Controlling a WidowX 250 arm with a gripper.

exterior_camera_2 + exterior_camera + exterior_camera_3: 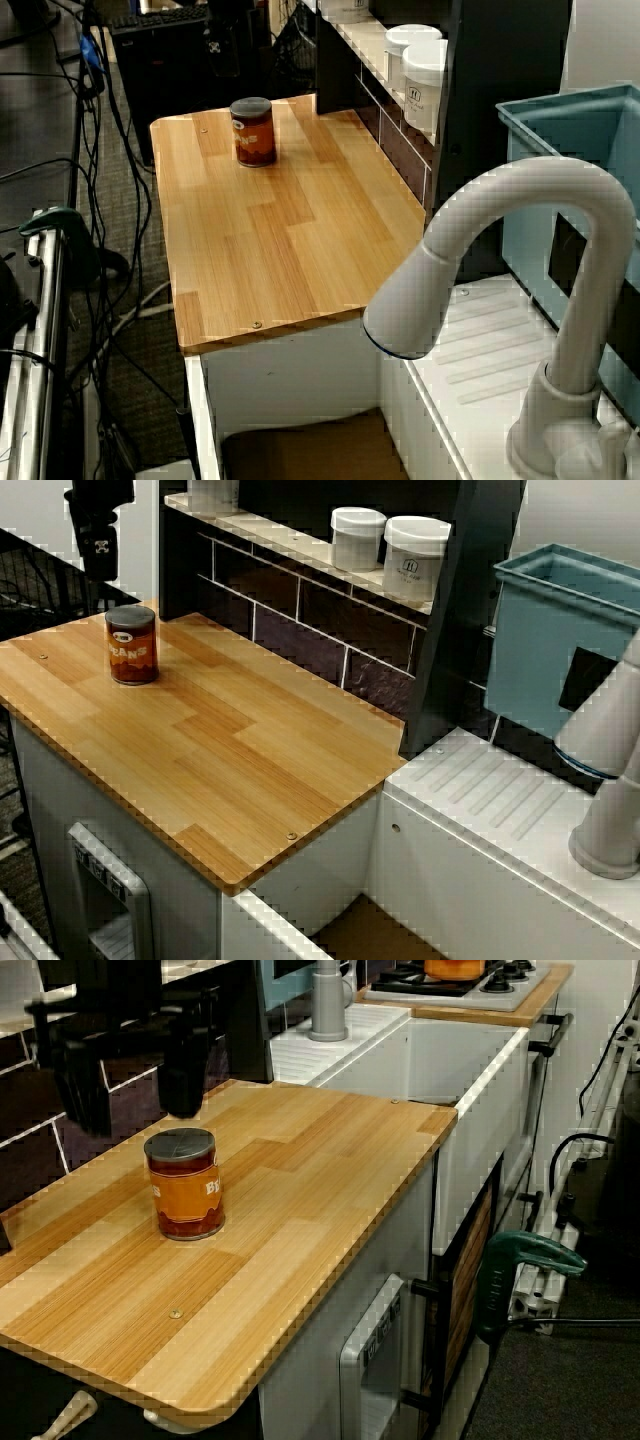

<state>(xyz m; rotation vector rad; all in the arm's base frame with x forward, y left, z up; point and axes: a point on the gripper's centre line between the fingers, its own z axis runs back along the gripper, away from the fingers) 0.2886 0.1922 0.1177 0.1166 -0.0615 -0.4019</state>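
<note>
Can (184,1185) below tool (130,1082); spread fingers (186,1085) show only in counter-end view.

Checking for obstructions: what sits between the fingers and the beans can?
Nothing: in the view from the counter's end, the open gripper hangs up-left of the can, and only bare wooden countertop and dark wall tiles show between them.

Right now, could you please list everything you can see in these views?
Light wooden countertops: two, tan, beside the sink.
Orange-labelled cylindrical metal can: one, orange with dark lid, upright on the countertop.
White lidded plastic jars: at least two, white, on the back shelf.
White curved plastic faucet: one, white, over the drainboard.
Teal plastic bin: one, teal, behind the faucet.
Green metal clamp: one, green, low beside the cabinet.
Black end effector: one, black, open, above the can, not touching.
</note>
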